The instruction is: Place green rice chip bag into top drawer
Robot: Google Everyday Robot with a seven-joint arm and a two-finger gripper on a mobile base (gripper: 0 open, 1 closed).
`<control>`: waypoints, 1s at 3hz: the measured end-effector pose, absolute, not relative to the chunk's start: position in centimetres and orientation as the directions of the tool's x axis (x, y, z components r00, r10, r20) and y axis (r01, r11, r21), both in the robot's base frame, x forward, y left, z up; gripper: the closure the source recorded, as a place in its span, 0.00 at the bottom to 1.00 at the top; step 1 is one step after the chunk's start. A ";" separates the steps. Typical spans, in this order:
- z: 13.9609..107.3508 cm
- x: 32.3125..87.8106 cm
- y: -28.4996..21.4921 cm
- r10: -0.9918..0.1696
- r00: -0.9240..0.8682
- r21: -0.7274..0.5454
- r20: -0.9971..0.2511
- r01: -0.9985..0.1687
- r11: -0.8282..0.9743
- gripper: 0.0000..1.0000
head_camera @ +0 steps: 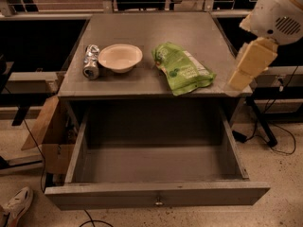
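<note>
Hand at right edge of counter, grip open. Green rice chip bag just left of it; top drawer open, below-left.

Your gripper hung at the bench's right edge, just beside the green rice chip bag. Bowl and can stood well left of the bag. The top drawer stood open, free from above.
</note>
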State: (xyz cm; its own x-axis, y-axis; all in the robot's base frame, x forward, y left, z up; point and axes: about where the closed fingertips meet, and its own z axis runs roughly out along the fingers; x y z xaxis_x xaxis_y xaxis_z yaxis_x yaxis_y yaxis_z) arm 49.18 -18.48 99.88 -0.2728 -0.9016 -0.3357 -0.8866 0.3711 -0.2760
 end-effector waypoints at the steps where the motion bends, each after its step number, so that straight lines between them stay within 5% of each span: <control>1: 101.0 54.1 -13.8 -0.834 -0.293 -0.257 -0.467 -0.858 0.445 0.00; 2: 101.5 57.2 -8.0 -0.743 -0.331 -0.209 -0.582 -0.822 0.530 0.00; 3: 102.0 57.6 -7.8 -0.686 -0.385 -0.174 -0.617 -0.784 0.596 0.00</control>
State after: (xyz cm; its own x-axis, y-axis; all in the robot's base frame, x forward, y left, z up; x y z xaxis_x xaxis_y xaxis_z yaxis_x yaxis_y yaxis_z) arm 57.62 -7.85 102.01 -0.3853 -0.6865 -0.6167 -0.7837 0.5963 -0.1740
